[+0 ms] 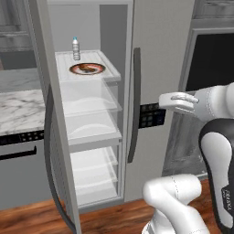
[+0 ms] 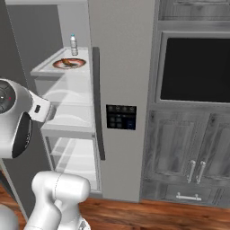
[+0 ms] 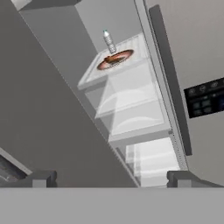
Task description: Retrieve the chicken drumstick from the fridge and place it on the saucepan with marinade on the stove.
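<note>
— Presently, left base view: where is the drumstick (image 1: 86,68) kept?
— On a plate (image 1: 101,69) on the fridge (image 1: 160,50) top shelf, door swung aside for access.
— Hand view?
— Gripper (image 3: 112,178) is spread wide, empty, aimed for reaching.

Grey fridge (image 1: 160,50), white shelves (image 1: 91,107) — orange-brown drumstick (image 1: 86,68), marbled counter (image 1: 20,107).
</note>
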